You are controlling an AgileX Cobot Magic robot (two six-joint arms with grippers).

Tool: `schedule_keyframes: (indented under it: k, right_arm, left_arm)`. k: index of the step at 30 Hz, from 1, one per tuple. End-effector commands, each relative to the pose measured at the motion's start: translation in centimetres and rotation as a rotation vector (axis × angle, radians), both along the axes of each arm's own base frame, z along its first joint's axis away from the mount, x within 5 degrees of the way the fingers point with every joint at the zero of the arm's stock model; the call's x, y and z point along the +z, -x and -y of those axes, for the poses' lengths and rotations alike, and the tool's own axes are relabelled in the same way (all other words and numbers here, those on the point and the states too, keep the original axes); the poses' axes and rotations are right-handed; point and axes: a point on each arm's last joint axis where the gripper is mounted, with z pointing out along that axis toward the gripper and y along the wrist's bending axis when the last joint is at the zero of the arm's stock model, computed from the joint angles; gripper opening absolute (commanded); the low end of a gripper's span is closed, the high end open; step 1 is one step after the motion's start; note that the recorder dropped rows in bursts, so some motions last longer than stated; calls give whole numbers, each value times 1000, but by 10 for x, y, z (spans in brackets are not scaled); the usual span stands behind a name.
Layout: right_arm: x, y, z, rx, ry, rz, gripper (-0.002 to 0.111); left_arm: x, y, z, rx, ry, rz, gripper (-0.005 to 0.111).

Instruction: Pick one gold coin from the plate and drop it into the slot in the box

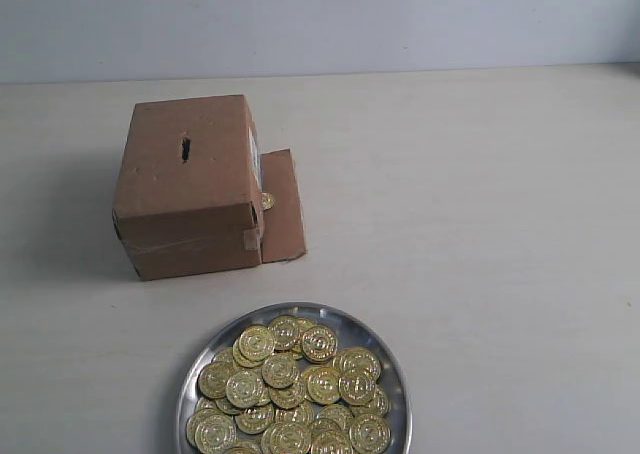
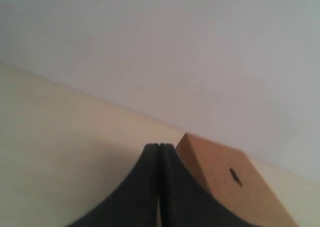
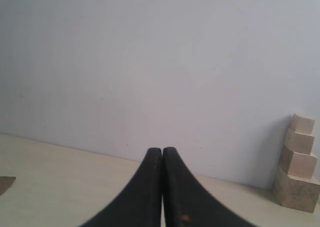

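The silver plate sits at the near edge of the exterior view, heaped with several gold coins. Behind it to the left stands the brown cardboard box, with the dark box slot cut in its top. Neither arm shows in the exterior view. My left gripper is shut and empty; the box with its slot lies just beyond its fingertips in the left wrist view. My right gripper is shut with nothing in it, facing the wall over bare table.
A loose cardboard flap lies against the box's right side, with one stray coin on it. A stack of pale wooden blocks stands by the wall in the right wrist view. A grey wall backs the beige table.
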Motion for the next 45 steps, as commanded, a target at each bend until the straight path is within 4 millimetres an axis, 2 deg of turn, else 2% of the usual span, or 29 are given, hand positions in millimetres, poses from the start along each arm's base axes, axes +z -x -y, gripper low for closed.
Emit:
schedule_keyframes:
  k: [1,3,8,24,27,30,34,38,45]
  right_arm:
    - [-1,0,0,-5,3,-3,0]
    - [-1,0,0,-5,3,-3,0]
    - [-1,0,0,-5,3,-3,0]
    - [-1,0,0,-5,3,-3,0]
    - [-1,0,0,-5,1,-3,0]
    - [-2,0,0,-5,2,-7,0]
    - [-15,-1,-1,12,10,-157,0]
    - [-31,1,-3,30,16,-324,0]
    - [-31,1,-3,36,-17,-325,0]
  left_arm:
    - [-16,2,0,1,41,-167,0]
    - [-20,3,1,-4,75,-219,0]
    - [-20,3,4,-19,151,-220,0]
    - [-20,3,4,-19,151,-218,0]
    - [-20,3,4,-28,90,-216,0]
    - [-20,3,4,-49,-48,-210,0]
    - [-20,3,4,-77,-234,-203,0]
    - [-20,3,4,-80,-256,-202,0]
    - [-20,3,4,-80,-260,-202,0]
